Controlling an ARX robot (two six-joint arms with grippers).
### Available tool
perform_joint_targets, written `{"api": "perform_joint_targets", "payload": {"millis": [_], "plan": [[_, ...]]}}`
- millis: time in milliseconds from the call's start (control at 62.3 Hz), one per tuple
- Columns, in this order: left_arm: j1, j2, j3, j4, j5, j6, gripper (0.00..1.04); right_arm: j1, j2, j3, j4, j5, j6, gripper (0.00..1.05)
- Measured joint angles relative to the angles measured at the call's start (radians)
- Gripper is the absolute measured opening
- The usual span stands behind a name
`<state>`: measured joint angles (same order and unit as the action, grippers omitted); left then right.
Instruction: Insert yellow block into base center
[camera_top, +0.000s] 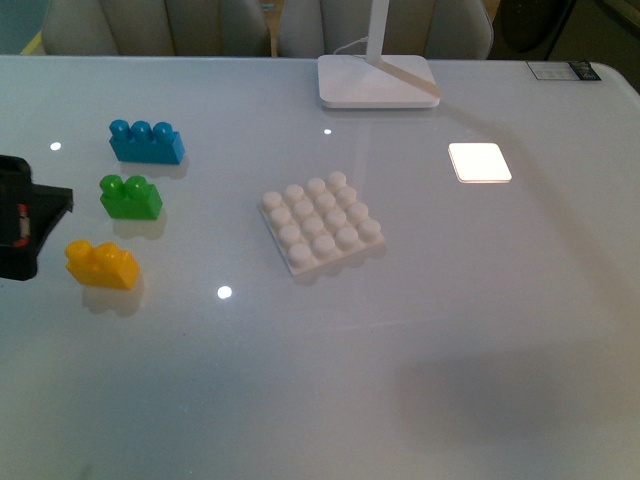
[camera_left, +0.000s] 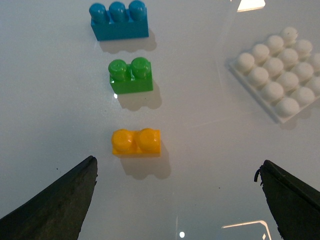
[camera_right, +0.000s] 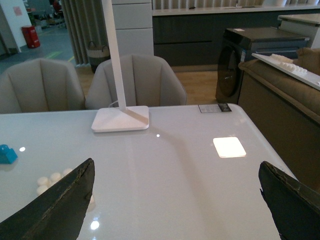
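The yellow block (camera_top: 102, 264) (camera_left: 136, 142) lies on the table at the left, studs up. The white studded base (camera_top: 321, 222) (camera_left: 276, 72) sits near the table's middle, turned a little. My left gripper (camera_top: 25, 230) (camera_left: 177, 200) hovers at the left edge beside the yellow block, open, with nothing between its fingers. The block lies just ahead of its fingertips in the left wrist view. My right gripper (camera_right: 176, 200) is open and empty above the table; it does not show in the front view.
A green two-stud brick (camera_top: 130, 196) (camera_left: 130, 75) and a blue three-stud brick (camera_top: 146, 141) (camera_left: 119, 20) lie in a row beyond the yellow block. A white lamp foot (camera_top: 377, 80) (camera_right: 120, 119) stands at the back. A glowing white square (camera_top: 479, 162) (camera_right: 229, 147) lies right of the base.
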<state>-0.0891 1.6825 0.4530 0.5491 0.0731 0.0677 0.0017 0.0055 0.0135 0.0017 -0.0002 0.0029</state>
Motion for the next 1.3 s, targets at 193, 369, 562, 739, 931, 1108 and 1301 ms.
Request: {"api": "perform_joint_targets", "payload": {"millis": [193, 369, 562, 739, 931, 1108, 1301], "plan": [[0.023, 0.204, 0.121, 0.017, -0.004, 0.023, 0.97, 0.0, 0.0, 0.0, 0.0, 0.0, 0.0, 0.96], [0.04, 0.305, 0.192, 0.02, -0.005, 0.032, 0.97, 0.0, 0.0, 0.0, 0.0, 0.0, 0.0, 0.96], [0.078, 0.401, 0.239, 0.041, -0.002, 0.05, 0.97, 0.0, 0.0, 0.0, 0.0, 0.0, 0.0, 0.96], [0.115, 0.468, 0.267, 0.04, 0.005, 0.059, 0.97, 0.0, 0.0, 0.0, 0.0, 0.0, 0.0, 0.96], [0.126, 0.519, 0.295, 0.034, 0.015, 0.05, 0.97, 0.0, 0.0, 0.0, 0.0, 0.0, 0.0, 0.96], [0.129, 0.538, 0.311, 0.022, 0.032, 0.031, 0.97, 0.0, 0.0, 0.0, 0.0, 0.0, 0.0, 0.96], [0.132, 0.552, 0.319, 0.01, 0.036, 0.014, 0.97, 0.0, 0.0, 0.0, 0.0, 0.0, 0.0, 0.96]]}}
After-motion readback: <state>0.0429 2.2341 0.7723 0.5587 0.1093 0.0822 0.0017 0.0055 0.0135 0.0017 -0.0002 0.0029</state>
